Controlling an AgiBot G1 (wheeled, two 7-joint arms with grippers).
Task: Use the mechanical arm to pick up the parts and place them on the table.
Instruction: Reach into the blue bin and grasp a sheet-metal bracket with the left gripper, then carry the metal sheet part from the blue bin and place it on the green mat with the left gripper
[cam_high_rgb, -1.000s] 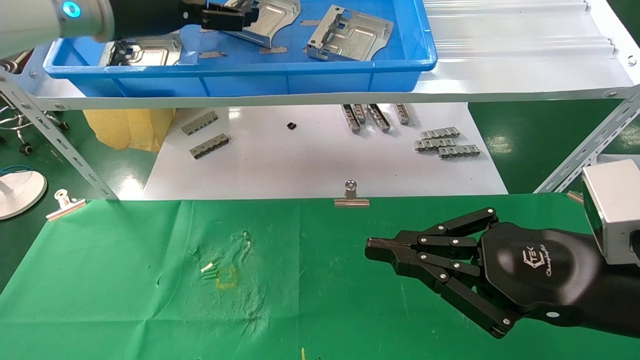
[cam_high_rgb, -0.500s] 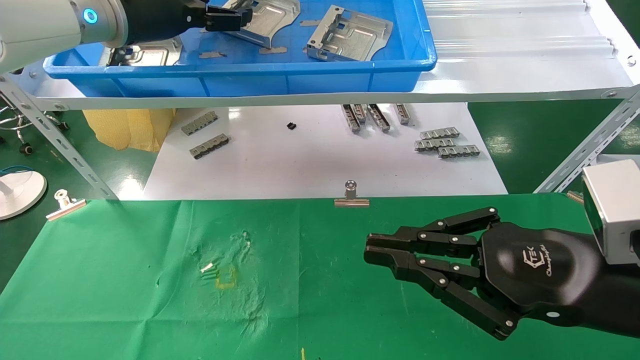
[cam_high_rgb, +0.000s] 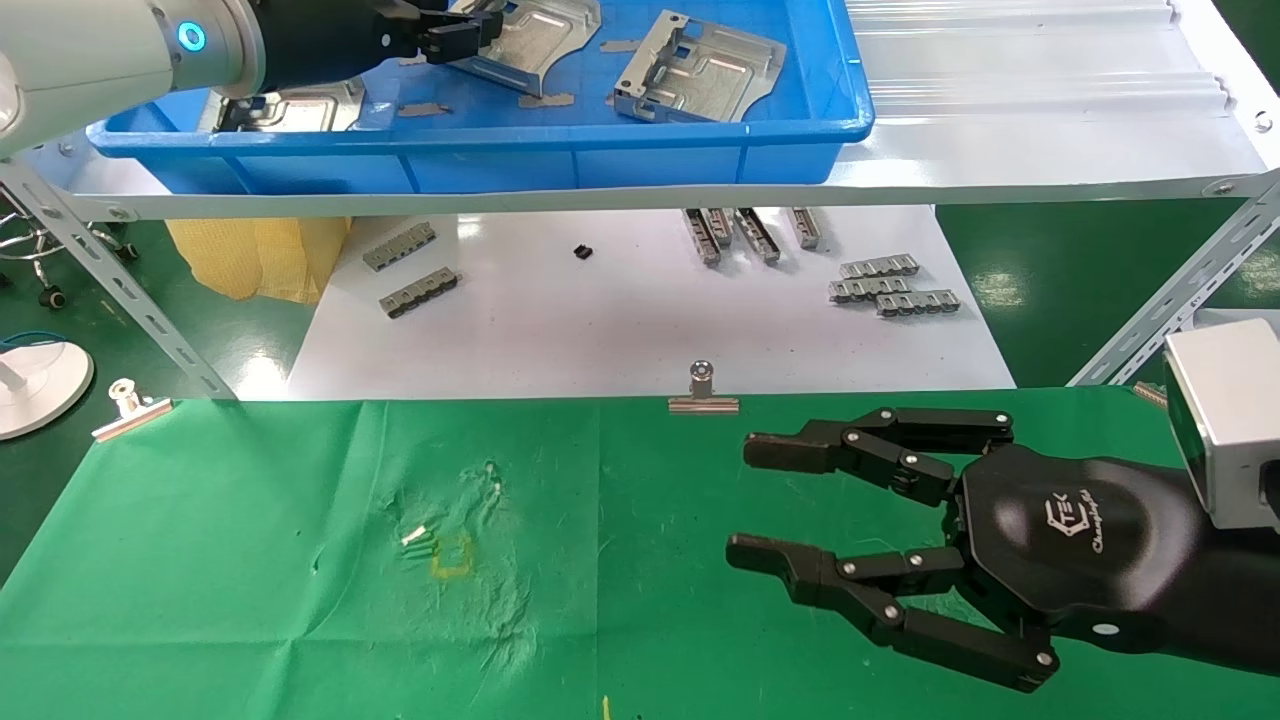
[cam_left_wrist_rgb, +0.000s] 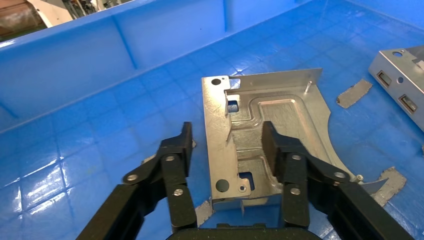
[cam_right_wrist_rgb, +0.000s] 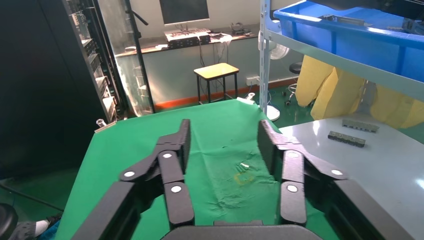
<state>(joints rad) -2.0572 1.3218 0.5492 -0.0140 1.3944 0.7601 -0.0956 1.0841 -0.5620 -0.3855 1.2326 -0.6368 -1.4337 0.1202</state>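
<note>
Left gripper (cam_left_wrist_rgb: 227, 150) fingers straddle ridged sheet-metal part (cam_left_wrist_rgb: 260, 135).

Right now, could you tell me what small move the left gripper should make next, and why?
Probably close. The left gripper is open inside the blue tray, its fingers straddling the upturned flange of a part without gripping it. Closing should pinch the flange for lifting. The right gripper hangs open over the table.
</note>
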